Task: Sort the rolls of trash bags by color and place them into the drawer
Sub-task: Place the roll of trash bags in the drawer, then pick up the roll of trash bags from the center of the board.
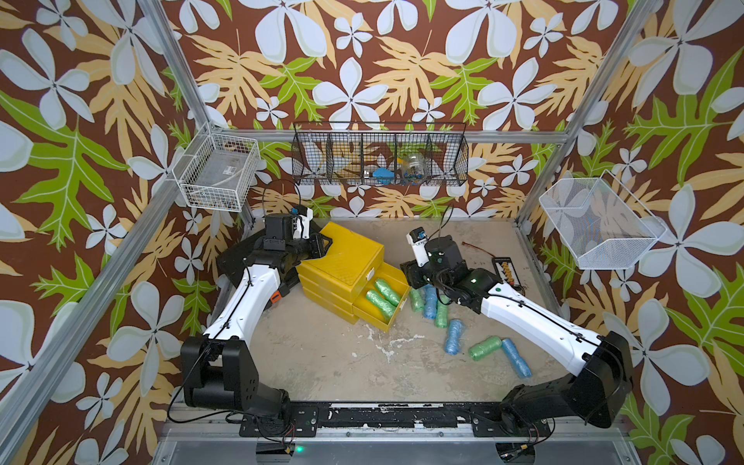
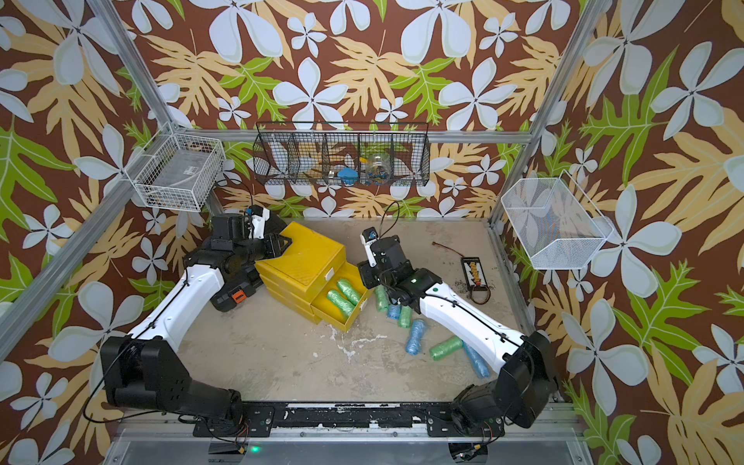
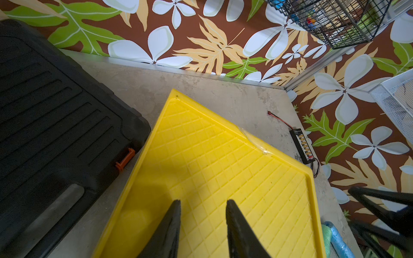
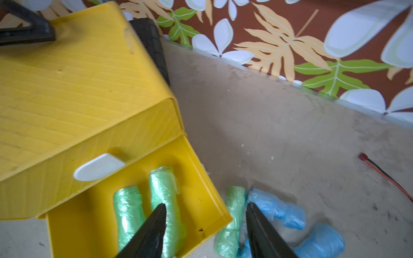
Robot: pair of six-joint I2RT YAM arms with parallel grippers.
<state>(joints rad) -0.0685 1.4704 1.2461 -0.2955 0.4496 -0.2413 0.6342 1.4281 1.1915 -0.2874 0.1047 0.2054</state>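
The yellow drawer chest (image 1: 342, 257) (image 2: 302, 257) stands at the back middle of the table. Its middle drawer (image 1: 387, 322) is pulled out, and two green rolls (image 1: 382, 298) (image 4: 128, 212) lie inside. My left gripper (image 1: 322, 241) (image 3: 203, 201) rests over the chest's top, jaws a little apart and empty. My right gripper (image 1: 407, 274) (image 4: 206, 205) hovers open above the drawer's right corner and holds nothing. Loose rolls lie on the table to the drawer's right: a green roll (image 1: 416, 300) (image 4: 232, 214), a blue roll (image 1: 430, 302) (image 4: 274, 207), and several more green and blue ones (image 1: 485, 348).
A flat black tool case (image 1: 229, 261) (image 3: 55, 111) lies behind and left of the chest, under my left arm. A small black connector board (image 1: 508, 271) with wires sits at the back right. Wire baskets (image 1: 378, 157) hang on the walls.
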